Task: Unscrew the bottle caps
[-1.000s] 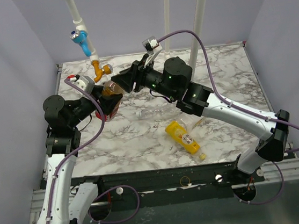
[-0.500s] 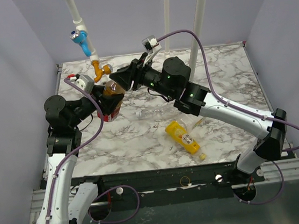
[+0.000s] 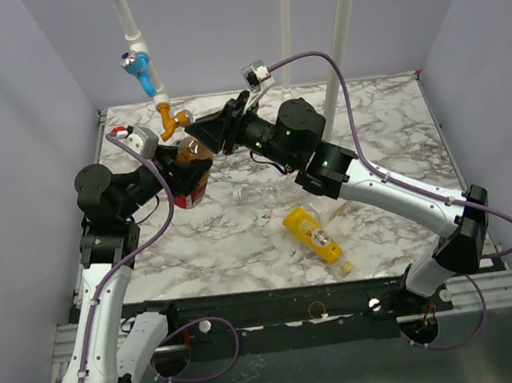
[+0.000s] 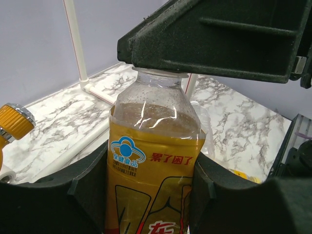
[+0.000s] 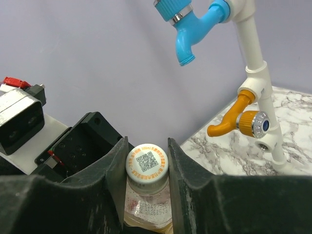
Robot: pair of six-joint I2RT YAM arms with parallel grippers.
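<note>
My left tool (image 4: 152,195) clamps the brown bottle (image 4: 153,146) at the table's (image 3: 397,129) far left. My right tool (image 3: 202,137) pinches its white cap (image 5: 147,162). Mid-unscrewing, I judge. Next, twist the right wrist.

- In my left wrist view, the bottle (image 4: 152,109) has a yellow label (image 4: 161,183) with red Chinese characters, 累了困了, at mid-frame.
- Just left of them is a round blue logo (image 4: 127,151); its white characters are too small for me to read.
- Larger red characters are cut off at the bottom edge.
- In my right wrist view, the white cap (image 5: 147,163) bears a QR code (image 5: 146,161), ringed by unreadable orange print.
</note>
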